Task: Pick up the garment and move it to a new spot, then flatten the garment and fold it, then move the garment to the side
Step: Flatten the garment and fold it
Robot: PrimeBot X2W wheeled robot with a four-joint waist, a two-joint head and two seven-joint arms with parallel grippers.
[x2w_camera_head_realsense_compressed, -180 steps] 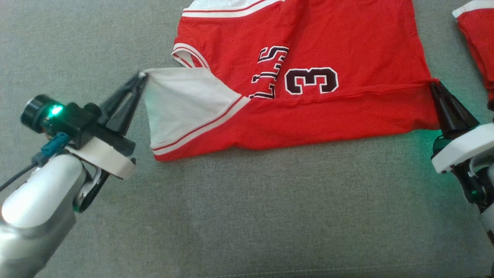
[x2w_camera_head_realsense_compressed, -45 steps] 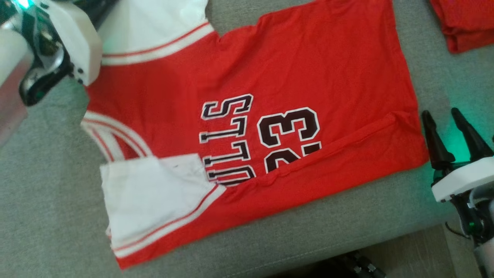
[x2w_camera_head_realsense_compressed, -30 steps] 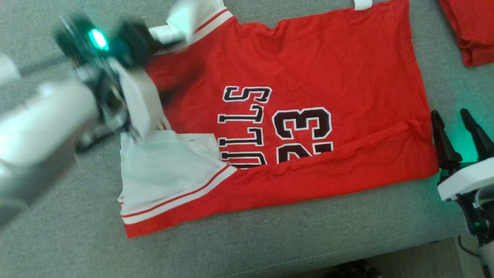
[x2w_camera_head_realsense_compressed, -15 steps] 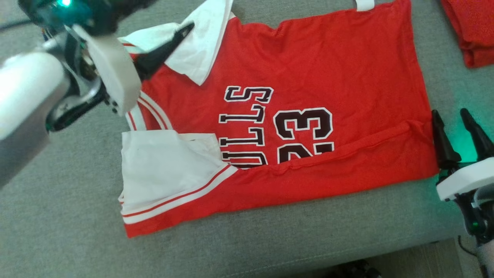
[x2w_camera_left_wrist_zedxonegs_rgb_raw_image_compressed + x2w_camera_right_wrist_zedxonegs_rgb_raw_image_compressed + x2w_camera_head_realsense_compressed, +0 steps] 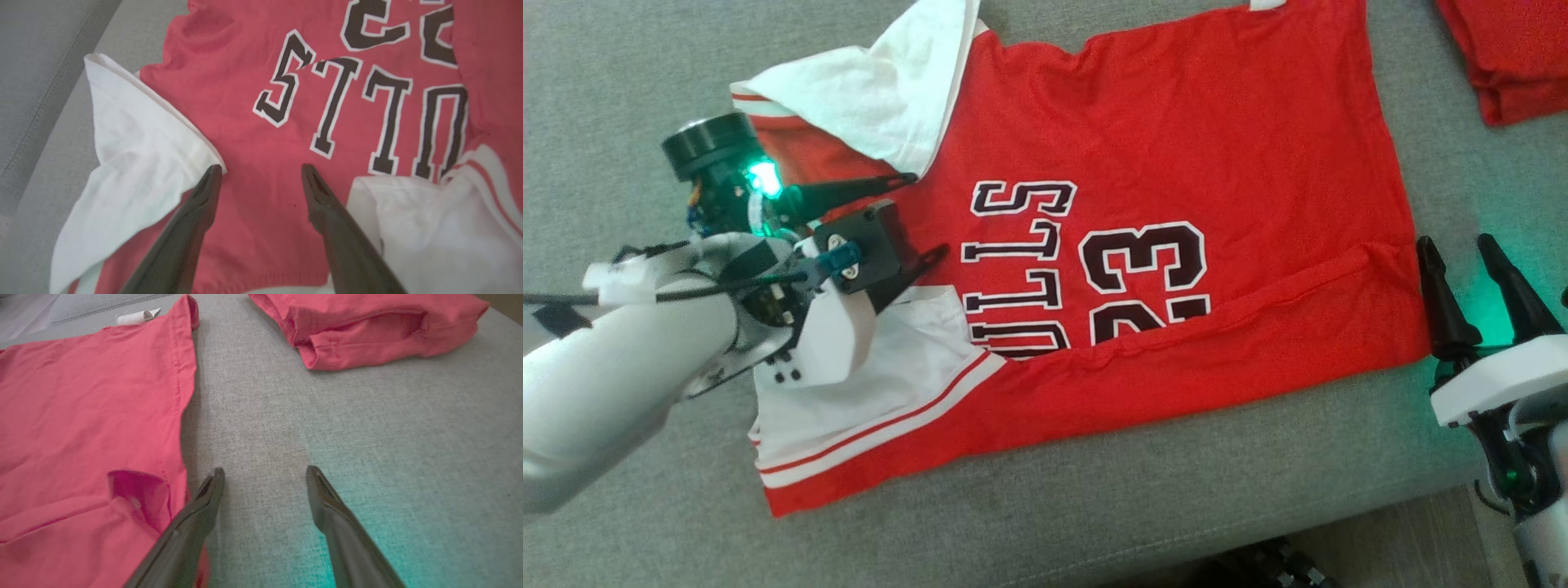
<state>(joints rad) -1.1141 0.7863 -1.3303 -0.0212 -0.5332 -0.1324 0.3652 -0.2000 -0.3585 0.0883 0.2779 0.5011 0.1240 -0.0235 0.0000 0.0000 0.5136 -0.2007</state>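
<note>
Matt red cloth garment [image 5: 1176,147]; coarse grey woven couch [image 5: 1094,506]; glossy dark fingers [image 5: 188,531].

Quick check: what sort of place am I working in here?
Likely a living room: the jersey lies on a grey upholstered cushion with a stitched seam, wood-look floor shows past its edge, and another red garment sits folded nearby.

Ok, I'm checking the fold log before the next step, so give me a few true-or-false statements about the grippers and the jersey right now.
1. The left gripper hangs open over the jersey, gripping nothing. True.
2. The right gripper is clamped on the jersey's hem. False: it is open, beside the hem over the grey cushion.
3. The number 23 shows in full. False: a folded red strip covers part of the 2.
4. A second red garment lies apart from the jersey. True.
</note>
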